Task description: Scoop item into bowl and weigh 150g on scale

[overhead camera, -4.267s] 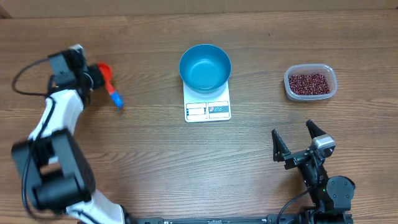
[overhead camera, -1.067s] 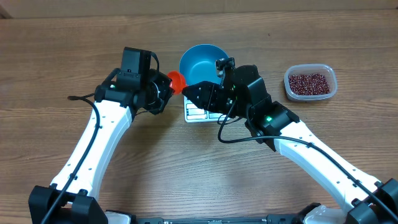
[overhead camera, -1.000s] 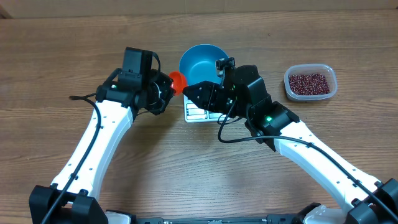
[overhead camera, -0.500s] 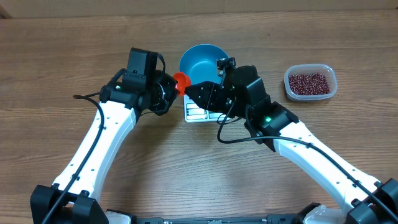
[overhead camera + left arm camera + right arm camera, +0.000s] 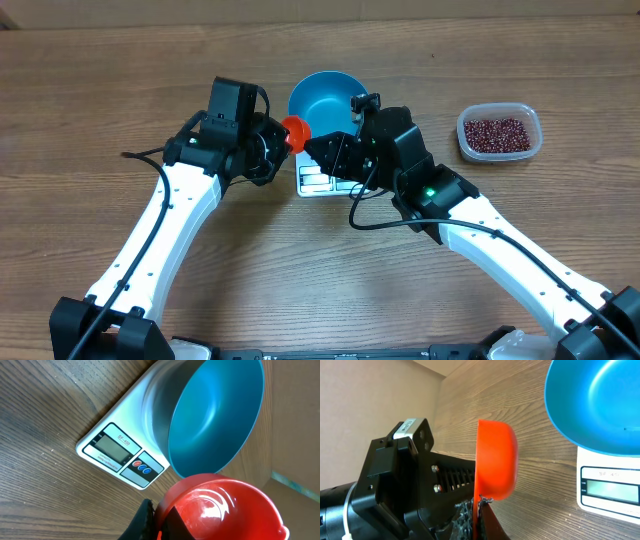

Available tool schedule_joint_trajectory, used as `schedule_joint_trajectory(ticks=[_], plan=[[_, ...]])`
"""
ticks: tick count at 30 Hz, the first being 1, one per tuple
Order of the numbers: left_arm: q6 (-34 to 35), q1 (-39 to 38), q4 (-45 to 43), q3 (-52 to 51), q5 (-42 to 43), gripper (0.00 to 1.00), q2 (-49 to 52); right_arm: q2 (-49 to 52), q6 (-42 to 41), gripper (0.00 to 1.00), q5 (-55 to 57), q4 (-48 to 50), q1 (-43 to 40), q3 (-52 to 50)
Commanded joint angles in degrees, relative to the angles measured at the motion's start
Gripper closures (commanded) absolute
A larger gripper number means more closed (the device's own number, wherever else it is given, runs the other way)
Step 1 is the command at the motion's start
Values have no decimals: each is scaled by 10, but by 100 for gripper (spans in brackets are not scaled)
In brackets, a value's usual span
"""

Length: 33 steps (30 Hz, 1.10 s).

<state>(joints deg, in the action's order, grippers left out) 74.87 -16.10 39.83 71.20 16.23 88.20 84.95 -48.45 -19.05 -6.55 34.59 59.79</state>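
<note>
Overhead, your left pincer (image 5: 276, 142) is pressed together on the orange-red plastic scoop (image 5: 293, 131), and your right pincer (image 5: 312, 150) pinches the same scoop from the other side. The scoop hangs at 8 o'clock of the round teal-blue bowl (image 5: 330, 100), which stands on the flat white square scale (image 5: 316, 181). At 3 o'clock, well apart, dark red-brown beans (image 5: 497, 133) fill the clear plastic tub (image 5: 461, 135) on the wooden surface (image 5: 300, 260).

Both my arms reach inward, wrists nearly meeting. My left gripper (image 5: 278, 141) clamps the red scoop (image 5: 294, 131); my right gripper (image 5: 311, 150) looks pinched on its rim.
</note>
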Motion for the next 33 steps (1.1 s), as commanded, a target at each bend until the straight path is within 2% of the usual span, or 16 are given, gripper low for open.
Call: schedule_joint_trajectory(ticks=[1,7,13,14,16,18,22,26,29,33], plan=[[-14,-8,3,2,12,86,3,0,3,96,0,1,7,9],[-44,5,4,2,-18,71,3,0,7,96,-2,-12,-3,9],[-97,25,3,2,-49,62,3,-1,38,96,-31,-56,-38,9],[-118,30,1,2,-51,62,3,-1,53,96,-41,-61,-45,9],[-209,42,-16,2,-52,59,3,-7,99,96,-68,-75,-65,9],[-311,49,-38,2,-50,50,2,-22,127,96,-75,-104,-90,11],[-464,48,-60,14,-42,36,2,-66,170,96,-79,-155,-150,12],[-561,48,-57,46,-9,23,2,-116,222,96,-80,-241,-232,39],[-620,47,-16,100,8,13,2,-141,268,96,-78,-322,-294,86],[-672,30,41,147,7,15,2,-146,295,96,-74,-377,-345,123]])
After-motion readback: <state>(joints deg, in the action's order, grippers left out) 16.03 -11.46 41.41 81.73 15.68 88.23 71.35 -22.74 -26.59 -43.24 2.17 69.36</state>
